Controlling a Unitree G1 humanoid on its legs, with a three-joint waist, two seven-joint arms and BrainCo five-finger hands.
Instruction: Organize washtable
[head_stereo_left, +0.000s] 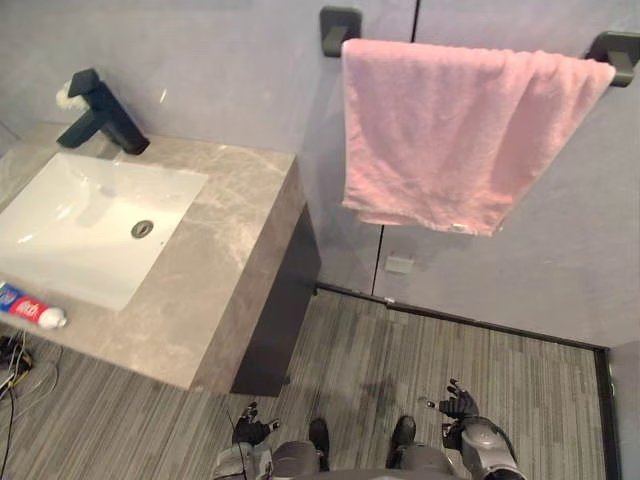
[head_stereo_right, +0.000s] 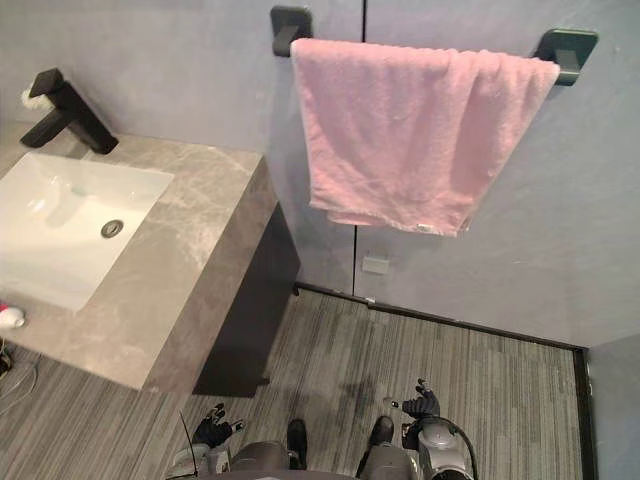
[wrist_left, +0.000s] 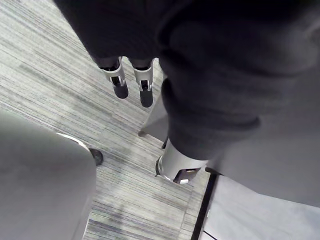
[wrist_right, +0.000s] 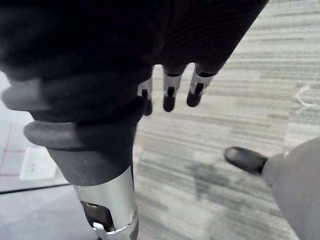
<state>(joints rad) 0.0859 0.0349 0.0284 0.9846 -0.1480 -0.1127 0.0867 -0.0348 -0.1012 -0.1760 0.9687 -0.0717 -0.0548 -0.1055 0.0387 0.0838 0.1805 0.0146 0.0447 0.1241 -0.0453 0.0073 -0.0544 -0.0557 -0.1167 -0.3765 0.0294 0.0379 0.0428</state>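
Our left hand (head_stereo_left: 250, 428) and right hand (head_stereo_left: 458, 404) hang slack-fingered and empty, so we should face the washtable (head_stereo_left: 220, 240) before reaching the toothpaste tube (head_stereo_left: 30, 308).

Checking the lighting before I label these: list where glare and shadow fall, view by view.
Left eye view: bright sheen on the white sink and a glint on the wall by the black faucet; deep shade below the counter. Right eye view: the pink towel is evenly lit, without glare.
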